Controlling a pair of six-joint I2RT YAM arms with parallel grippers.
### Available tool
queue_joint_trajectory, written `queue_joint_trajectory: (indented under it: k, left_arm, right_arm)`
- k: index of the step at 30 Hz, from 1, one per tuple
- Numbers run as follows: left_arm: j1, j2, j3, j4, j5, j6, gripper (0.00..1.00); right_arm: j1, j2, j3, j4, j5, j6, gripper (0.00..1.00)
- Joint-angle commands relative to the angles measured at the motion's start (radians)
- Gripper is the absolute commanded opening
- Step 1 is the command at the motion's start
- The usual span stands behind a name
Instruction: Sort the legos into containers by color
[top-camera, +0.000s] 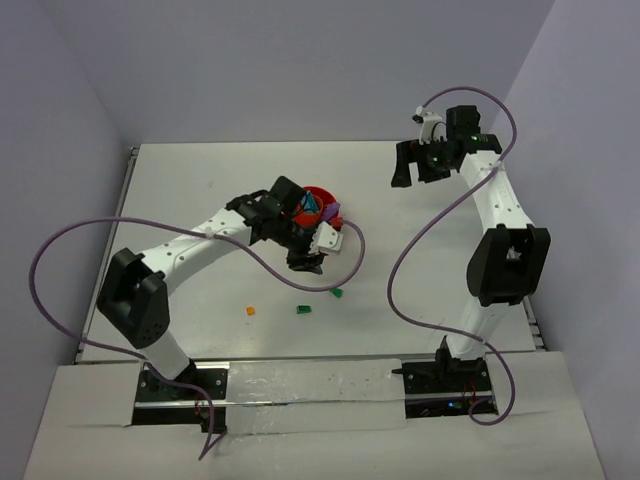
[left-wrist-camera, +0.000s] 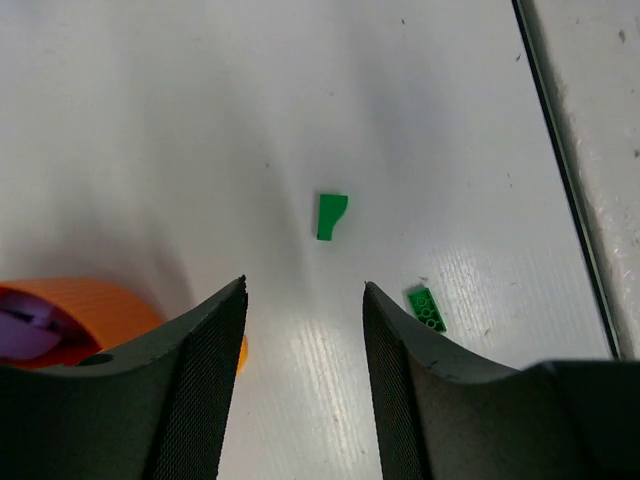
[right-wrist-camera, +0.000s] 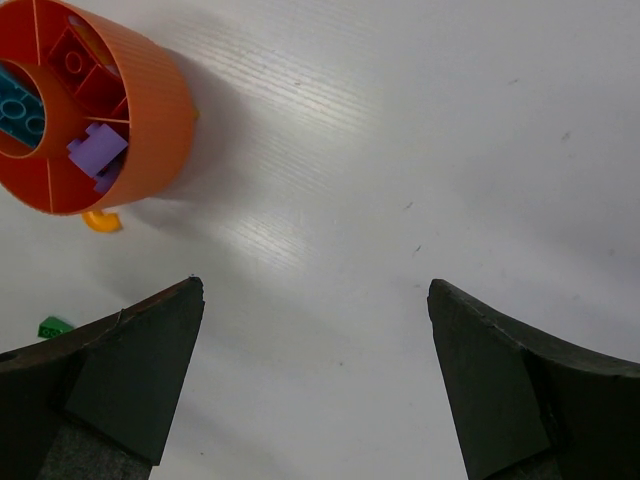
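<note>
Because the smooth white desk (top-camera: 180, 190) gives loose pieces nothing to catch on, anything nudged rather than gripped will probably skate away, and that looks like the main hazard here. The round orange plastic bowl with wedge compartments (right-wrist-camera: 150, 110) sits near the middle of the desk with a purple plastic brick (right-wrist-camera: 97, 150) and red and teal ones inside. It looks light enough to be shoved or tipped by the left arm, whose wrist hangs close by its near side. The left claw (left-wrist-camera: 305, 290) is moderately open with nothing in it, poised above the desk. The right claw (right-wrist-camera: 315, 290) gapes wide and empty over the far right, well apart from every brick. The small green wedge-shaped plastic brick (left-wrist-camera: 331, 216) lies ahead of the left jaws, not between them, so an off-centre descent could flick it aside or pinch only a corner. The tiny green studded plastic plate (left-wrist-camera: 427, 308), near the right-hand finger, might get knocked on the way down.
</note>
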Motion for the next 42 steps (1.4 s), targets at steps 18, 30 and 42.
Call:
queue_joint_trajectory:
  k: [18,30,42]
  left_arm:
    - [-0.141,0.261,-0.057,0.260,-0.196,0.017,0.55]
    - [-0.173,0.284,-0.069,0.260,-0.143,0.032,0.54]
    - [-0.180,0.324,-0.060,0.267,-0.144,0.010,0.42]
  right_arm:
    - [-0.064,-0.199,-0.166,0.063,-0.027,-0.016,1.00]
    - [-0.075,-0.195,-0.169,0.062,-0.025,-0.021,1.00]
    - [-0.075,-0.206,-0.191,0.063,-0.027,-0.014,1.00]
